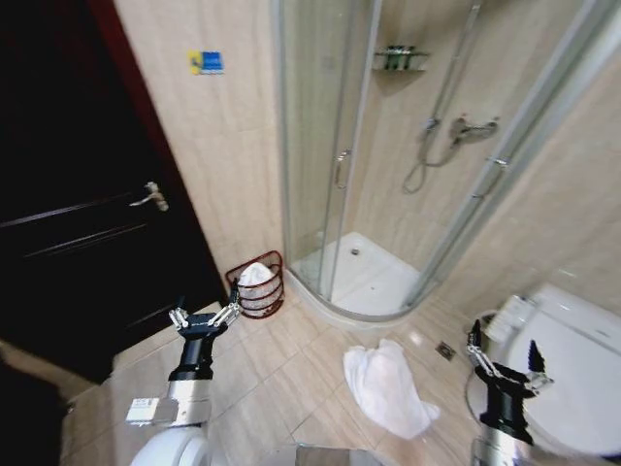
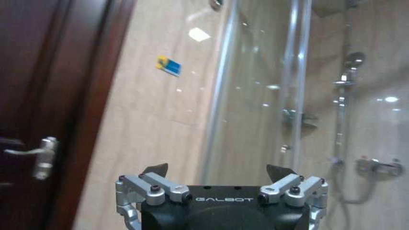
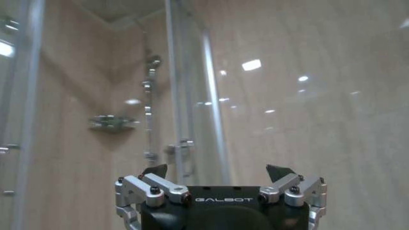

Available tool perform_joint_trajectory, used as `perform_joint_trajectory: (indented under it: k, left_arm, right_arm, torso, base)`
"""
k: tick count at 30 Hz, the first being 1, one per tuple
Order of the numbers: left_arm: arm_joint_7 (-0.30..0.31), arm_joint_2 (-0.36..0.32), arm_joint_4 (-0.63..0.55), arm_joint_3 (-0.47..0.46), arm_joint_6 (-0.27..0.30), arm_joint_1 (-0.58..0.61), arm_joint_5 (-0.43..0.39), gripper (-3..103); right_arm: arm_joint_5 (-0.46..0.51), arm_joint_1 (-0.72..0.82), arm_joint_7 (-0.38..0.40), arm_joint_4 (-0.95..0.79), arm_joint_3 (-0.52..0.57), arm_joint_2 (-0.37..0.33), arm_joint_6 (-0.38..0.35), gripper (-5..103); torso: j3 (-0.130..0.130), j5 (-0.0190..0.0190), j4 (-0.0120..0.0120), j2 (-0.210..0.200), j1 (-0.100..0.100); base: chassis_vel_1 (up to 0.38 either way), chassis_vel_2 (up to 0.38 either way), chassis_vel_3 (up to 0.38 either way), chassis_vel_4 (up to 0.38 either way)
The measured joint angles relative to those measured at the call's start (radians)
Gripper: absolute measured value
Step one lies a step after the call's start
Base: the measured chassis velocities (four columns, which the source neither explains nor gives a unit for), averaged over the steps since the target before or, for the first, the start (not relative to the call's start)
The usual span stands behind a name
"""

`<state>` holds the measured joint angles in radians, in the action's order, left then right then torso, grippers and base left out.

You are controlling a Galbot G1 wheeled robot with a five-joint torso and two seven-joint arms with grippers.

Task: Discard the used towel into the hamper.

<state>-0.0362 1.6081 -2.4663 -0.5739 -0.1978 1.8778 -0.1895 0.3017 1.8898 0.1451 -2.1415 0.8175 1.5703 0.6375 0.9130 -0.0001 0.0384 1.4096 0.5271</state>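
A crumpled white towel [image 1: 386, 386] lies on the tiled floor between the two pincers, its long axis running diagonally. The woven wire-like hamper [image 1: 259, 285], holding white cloth, stands beyond the left pincer [image 1: 204, 316]. Both it and the right pincer [image 1: 505, 357] gape wide, empty.

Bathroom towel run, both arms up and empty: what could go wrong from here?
1. The hamper already holds white cloth, so the towel may hang over the rim or slide out.
2. The towel lies crumpled on the glossy floor tiles; a pinch by the open right gripper may catch only a fold.
3. The hamper sits between the dark door and the glass shower door, leaving the open left gripper little room.
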Motion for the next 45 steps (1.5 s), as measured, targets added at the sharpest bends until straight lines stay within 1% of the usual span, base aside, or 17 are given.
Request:
perform_joint_trajectory:
  k: [5, 7, 8, 11, 16, 19, 22, 25, 27, 31, 32, 36, 38, 40, 41, 43, 45]
  left_arm:
    - [0.0, 0.0, 0.0, 0.0, 0.0, 0.0, 0.0, 100]
    - [0.0, 0.0, 0.0, 0.0, 0.0, 0.0, 0.0, 100]
    - [0.0, 0.0, 0.0, 0.0, 0.0, 0.0, 0.0, 100]
    - [0.0, 0.0, 0.0, 0.0, 0.0, 0.0, 0.0, 100]
    - [0.0, 0.0, 0.0, 0.0, 0.0, 0.0, 0.0, 100]
    - [0.0, 0.0, 0.0, 0.0, 0.0, 0.0, 0.0, 100]
    - [0.0, 0.0, 0.0, 0.0, 0.0, 0.0, 0.0, 100]
    - [0.0, 0.0, 0.0, 0.0, 0.0, 0.0, 0.0, 100]
    - [0.0, 0.0, 0.0, 0.0, 0.0, 0.0, 0.0, 100]
    - [0.0, 0.0, 0.0, 0.0, 0.0, 0.0, 0.0, 100]
    - [0.0, 0.0, 0.0, 0.0, 0.0, 0.0, 0.0, 100]
    - [0.0, 0.0, 0.0, 0.0, 0.0, 0.0, 0.0, 100]
    - [0.0, 0.0, 0.0, 0.0, 0.0, 0.0, 0.0, 100]
    - [0.0, 0.0, 0.0, 0.0, 0.0, 0.0, 0.0, 100]
    - [0.0, 0.0, 0.0, 0.0, 0.0, 0.0, 0.0, 100]
    - [0.0, 0.0, 0.0, 0.0, 0.0, 0.0, 0.0, 100]
    - [0.0, 0.0, 0.0, 0.0, 0.0, 0.0, 0.0, 100]
  right_arm:
    - [0.019, -0.003, 0.0, 0.028, 0.0, -0.007, 0.023, 100]
    - [0.011, -0.026, 0.006, 0.056, 0.005, 0.0, 0.067, 100]
    - [0.011, -0.026, 0.006, 0.056, 0.005, 0.0, 0.067, 100]
    - [-0.006, -0.037, 0.018, 0.08, 0.019, 0.003, 0.115, 100]
    - [-0.007, -0.035, 0.023, 0.099, 0.017, 0.001, 0.157, 100]
    - [-0.015, -0.032, 0.028, 0.123, 0.007, 0.006, 0.185, 100]
    - [-0.012, -0.032, 0.032, 0.132, 0.007, 0.007, 0.172, 100]
    - [0.042, -0.039, 0.055, 0.174, 0.002, -0.012, 0.097, 100]
    - [0.046, -0.042, 0.058, 0.183, 0.002, -0.015, 0.091, 100]
    - [0.092, -0.045, 0.072, 0.247, -0.021, -0.035, 0.048, 100]
    - [0.111, -0.04, 0.069, 0.262, -0.04, -0.04, 0.023, 100]
    - [0.116, -0.05, 0.037, 0.319, -0.068, -0.044, 0.015, 100]
    - [0.086, -0.07, -0.005, 0.381, -0.082, -0.042, 0.026, 100]
    - [0.084, -0.074, -0.018, 0.396, -0.087, -0.044, 0.022, 100]
    - [0.084, -0.08, -0.038, 0.421, -0.096, -0.048, 0.011, 100]
    - [0.084, -0.08, -0.038, 0.421, -0.096, -0.048, 0.011, 100]
    - [0.104, -0.095, -0.077, 0.48, -0.117, -0.063, -0.008, 100]
  torso:
    - [0.0, -0.0001, 0.0, 0.0, 0.0]
    - [0.0, 0.0003, 0.0, 0.0, 0.0]
    - [0.0, 0.0003, 0.0, 0.0, 0.0]
    - [0.0, 0.0002, -0.0001, 0.0, 0.0]
    - [0.0, 0.0001, -0.0005, 0.0, 0.0]
    - [0.0, 0.0001, 0.0, 0.0, 0.0]
    - [0.0, 0.0, 0.0001, 0.0, 0.0]
    - [0.0, 0.0, 0.0001, 0.0, 0.0]
    - [0.0, 0.0, 0.0, 0.0, 0.0]
    - [0.0, 0.0001, 0.0, 0.0, 0.0]
    - [0.0, -0.0001, 0.0, 0.0, 0.0]
    - [0.0, 0.0001, 0.0, 0.0, 0.0]
    - [0.0, 0.0, 0.0, 0.0, 0.0]
    - [0.0, 0.0, 0.0, 0.0, 0.0]
    - [0.0, -0.0001, 0.0, 0.0, 0.0]
    - [0.0, -0.0001, 0.0, 0.0, 0.0]
    - [0.0, 0.0, 0.0, 0.0, 0.0]
  base:
    - [-0.131, -0.121, -0.123, -0.125]
    - [-0.139, -0.131, -0.136, -0.135]
    - [-0.139, -0.139, -0.143, -0.135]
    - [-0.129, -0.125, -0.126, -0.118]
    - [-0.109, -0.104, -0.102, -0.098]
    - [-0.029, -0.018, -0.018, -0.023]
    - [0.0, 0.0, 0.0, 0.0]
    - [0.0, 0.0, 0.0, 0.0]
    - [0.0, 0.0, 0.0, 0.0]
    - [0.0, 0.0, 0.0, 0.0]
    - [0.0, 0.0, 0.0, 0.0]
    - [0.0, 0.0, 0.0, 0.0]
    - [0.0, 0.0, 0.0, 0.0]
    - [0.0, 0.0, 0.0, 0.0]
    - [0.0, 0.0, 0.0, 0.0]
    - [0.0, 0.0, 0.0, 0.0]
    - [0.0, 0.0, 0.0, 0.0]
